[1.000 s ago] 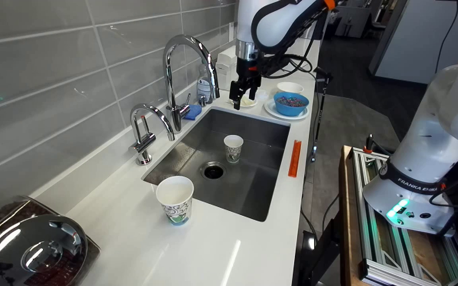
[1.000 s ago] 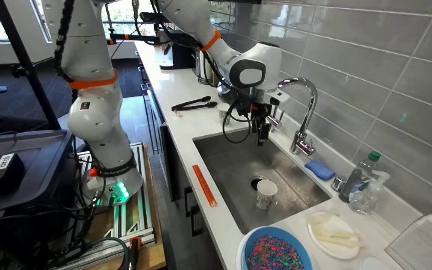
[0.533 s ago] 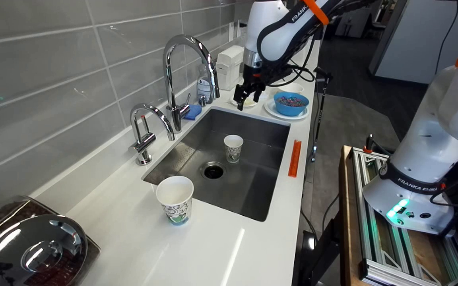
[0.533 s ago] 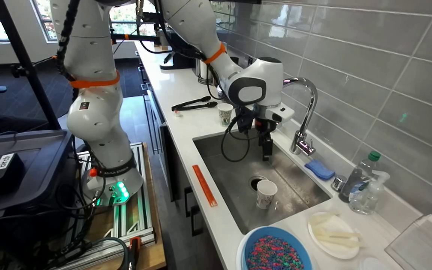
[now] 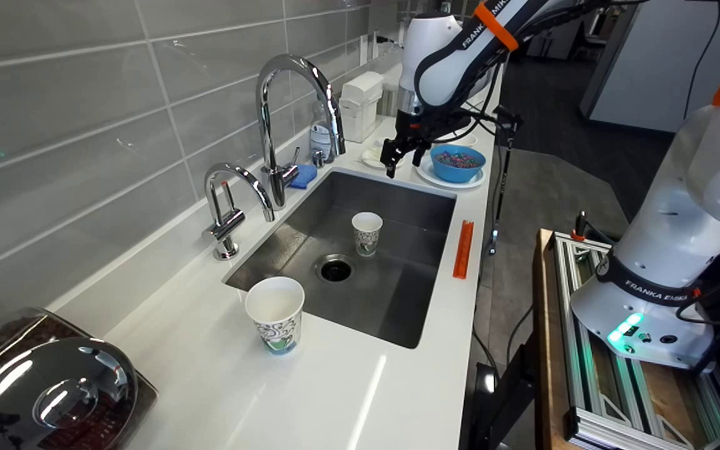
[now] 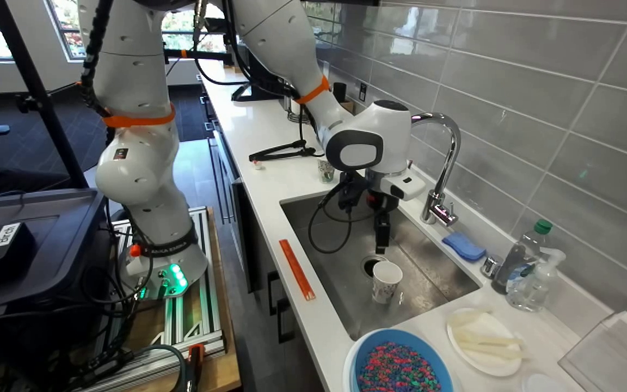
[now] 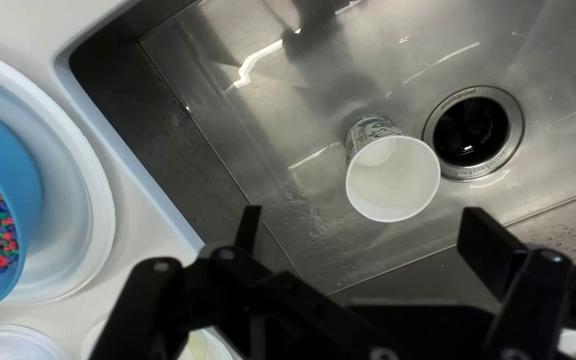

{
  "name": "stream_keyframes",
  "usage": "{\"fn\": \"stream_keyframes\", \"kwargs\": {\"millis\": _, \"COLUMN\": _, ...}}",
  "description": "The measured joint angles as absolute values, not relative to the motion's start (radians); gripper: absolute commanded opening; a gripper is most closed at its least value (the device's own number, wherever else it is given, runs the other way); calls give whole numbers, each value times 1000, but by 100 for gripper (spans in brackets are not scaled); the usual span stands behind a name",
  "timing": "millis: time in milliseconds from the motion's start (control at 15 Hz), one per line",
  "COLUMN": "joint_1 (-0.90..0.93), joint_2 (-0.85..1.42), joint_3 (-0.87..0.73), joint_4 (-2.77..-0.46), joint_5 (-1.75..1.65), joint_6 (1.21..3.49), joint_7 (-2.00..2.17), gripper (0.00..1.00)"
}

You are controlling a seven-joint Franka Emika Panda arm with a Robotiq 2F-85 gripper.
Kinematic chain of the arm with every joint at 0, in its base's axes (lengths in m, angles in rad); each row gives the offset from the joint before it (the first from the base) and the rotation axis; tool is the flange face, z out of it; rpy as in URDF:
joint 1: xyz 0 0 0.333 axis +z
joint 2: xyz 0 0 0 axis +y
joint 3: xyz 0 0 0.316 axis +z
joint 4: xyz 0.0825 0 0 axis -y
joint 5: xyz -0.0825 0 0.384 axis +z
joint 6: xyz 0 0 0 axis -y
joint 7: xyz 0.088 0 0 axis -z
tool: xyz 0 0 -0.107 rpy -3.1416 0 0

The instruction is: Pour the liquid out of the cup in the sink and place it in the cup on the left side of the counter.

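A white patterned paper cup [image 7: 393, 180] stands upright in the steel sink [image 7: 278, 150] beside the drain. It also shows in both exterior views [image 5: 367, 236] [image 6: 386, 284]. I cannot tell whether liquid is in it. A second patterned cup [image 5: 276, 319] stands upright on the counter beside the sink; it is partly hidden by the arm in an exterior view [image 6: 325, 171]. My gripper [image 7: 362, 218] is open and empty, pointing down over the sink, with its fingers wide apart. It is above the sink cup and apart from it. It shows in both exterior views [image 5: 405, 165] [image 6: 381, 249].
A tall faucet [image 6: 449, 163] and a small tap [image 5: 229, 219] stand along the wall side. A blue bowl [image 5: 457, 169] on a plate, a white plate [image 6: 487, 348], soap bottles [image 6: 526, 267], a sponge [image 6: 463, 246] and an orange strip [image 5: 463, 250] lie around the sink.
My gripper has come down over the sink and moved away from the wall and faucet a little. It has stayed open. Both cups have not moved.
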State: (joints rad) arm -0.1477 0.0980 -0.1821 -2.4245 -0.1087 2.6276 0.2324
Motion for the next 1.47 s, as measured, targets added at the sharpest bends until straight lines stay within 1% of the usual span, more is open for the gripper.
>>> {"fn": "stream_keyframes", "kwargs": {"millis": 467, "joint_1": -145, "joint_2": 105, "joint_3": -178, "joint_4": -2414, "joint_5": -109, "joint_6": 2608, "joint_7": 230, "gripper": 100}}
{"fn": "stream_keyframes", "kwargs": {"millis": 667, "joint_1": -136, "joint_2": 187, "joint_3": -171, "joint_4": -2352, "joint_5": -111, "joint_6": 2510, "joint_7": 228, "gripper": 100}}
{"fn": "stream_keyframes", "kwargs": {"millis": 800, "joint_1": -135, "joint_2": 267, "joint_3": -166, "joint_4": -2317, "joint_5": -102, "joint_6": 2510, "joint_7": 208, "gripper": 100}}
{"fn": "stream_keyframes", "kwargs": {"millis": 1133, "joint_1": -166, "joint_2": 427, "joint_3": -155, "joint_4": -2254, "joint_5": -32, "joint_6": 2611, "joint_7": 86, "gripper": 100}}
{"fn": "stream_keyframes", "kwargs": {"millis": 1467, "joint_1": -237, "joint_2": 493, "joint_3": -108, "joint_4": -2222, "joint_5": 44, "joint_6": 2716, "joint_7": -49, "gripper": 100}}
